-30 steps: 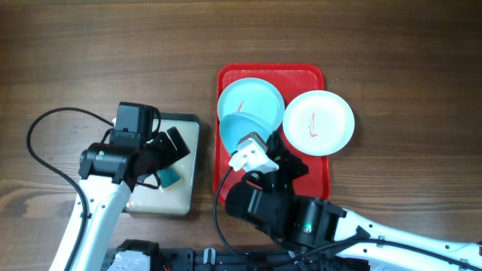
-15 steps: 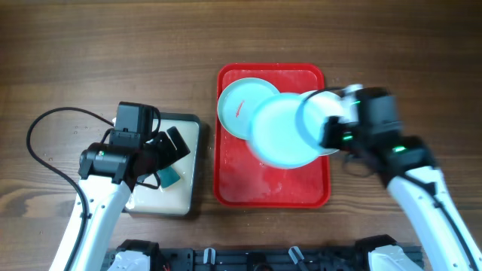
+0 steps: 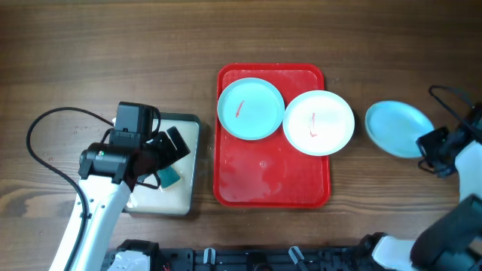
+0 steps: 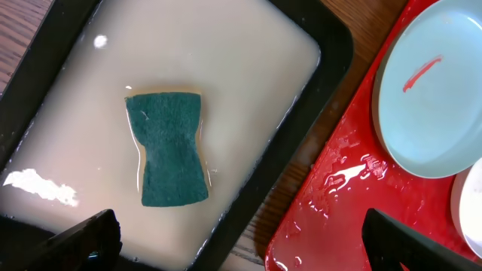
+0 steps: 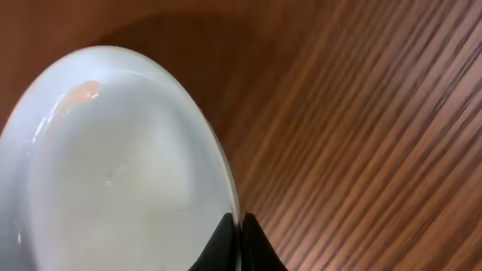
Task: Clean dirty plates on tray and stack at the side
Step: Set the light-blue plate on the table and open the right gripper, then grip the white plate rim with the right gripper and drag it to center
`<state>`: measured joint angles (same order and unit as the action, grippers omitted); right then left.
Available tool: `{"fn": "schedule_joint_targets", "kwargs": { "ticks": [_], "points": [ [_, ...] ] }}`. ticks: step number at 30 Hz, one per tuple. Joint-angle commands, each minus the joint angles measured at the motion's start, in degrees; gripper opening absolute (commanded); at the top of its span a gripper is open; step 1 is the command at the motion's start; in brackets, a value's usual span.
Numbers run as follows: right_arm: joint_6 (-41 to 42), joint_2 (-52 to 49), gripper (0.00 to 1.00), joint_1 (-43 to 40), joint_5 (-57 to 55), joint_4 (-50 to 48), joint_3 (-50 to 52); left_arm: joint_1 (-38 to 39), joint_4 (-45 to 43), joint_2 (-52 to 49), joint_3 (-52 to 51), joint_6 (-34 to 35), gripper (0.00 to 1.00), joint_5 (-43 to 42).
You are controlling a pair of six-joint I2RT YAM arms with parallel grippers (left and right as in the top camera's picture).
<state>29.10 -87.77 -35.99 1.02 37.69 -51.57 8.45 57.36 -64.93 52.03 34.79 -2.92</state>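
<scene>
Overhead view: you see the red tray (image 3: 273, 177) at the middle of the wooden table (image 3: 90, 45), with the first blue plate (image 3: 251, 110) in its far left corner and the white plate (image 3: 318, 123) just beside it, overhanging the tray's right rim; each carries a small red smear. The second blue plate (image 3: 398, 128) lies off the tray to the right, well apart from it, and the right gripper (image 3: 424, 144) meets its near right edge. The left gripper (image 3: 167, 156) hangs over the cream tray (image 3: 188, 128), left of the red tray, above the green sponge (image 3: 170, 178). Left wrist view: you see the left gripper (image 4: 241, 245) spread wide and holding nothing, the sponge (image 4: 167, 147) lying flat in cloudy liquid in the dark-rimmed cream tray (image 4: 331, 45), and the wet red tray (image 4: 339, 196) with the smeared first blue plate (image 4: 440, 105). Right wrist view: you see the right gripper (image 5: 238, 239) pinched tight on the rim of the second blue plate (image 5: 120, 173), which bears a faint reddish mark near its far edge; whether it rests on the table (image 5: 361, 120) cannot be told.
</scene>
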Motion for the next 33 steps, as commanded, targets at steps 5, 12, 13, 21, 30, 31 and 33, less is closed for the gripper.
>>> {"fn": "schedule_joint_targets", "kwargs": {
  "ticks": [5, 12, 13, 21, 30, 31, 33],
  "points": [
    [-8.22, 4.11, 0.36, 3.08, 14.95, 7.23, -6.82, -0.31, -0.13, -0.02, 0.92, -0.31, 1.00, -0.26],
    [-17.07, 19.43, 0.42, 37.97, 19.93, 10.62, -6.47, -0.31, -0.13, -0.02, 0.92, -0.31, 1.00, -0.26],
    [-17.05, 18.21, 0.43, 41.11, 16.46, 10.56, -6.36, -0.31, -0.13, -0.02, 0.92, -0.31, 1.00, -0.26],
    [-21.42, -5.03, 0.13, 53.35, 27.93, 4.11, -6.36, -0.31, -0.13, -0.02, 0.92, -0.31, 1.00, -0.26],
    [-20.24, -10.91, 0.05, 63.71, 16.02, -5.73, -6.36, -0.31, -0.13, -0.02, 0.92, -0.31, 1.00, -0.26],
    [-20.52, -11.17, 0.05, 64.28, 15.30, -5.70, -6.36, -0.31, -0.13, -0.02, 0.92, -0.31, 1.00, -0.28],
    [-22.10, -11.41, 0.05, 65.05, 15.34, -5.99, -6.36, -0.31, -0.13, -0.02, 0.92, -0.31, 1.00, -0.26]
  ]
}}
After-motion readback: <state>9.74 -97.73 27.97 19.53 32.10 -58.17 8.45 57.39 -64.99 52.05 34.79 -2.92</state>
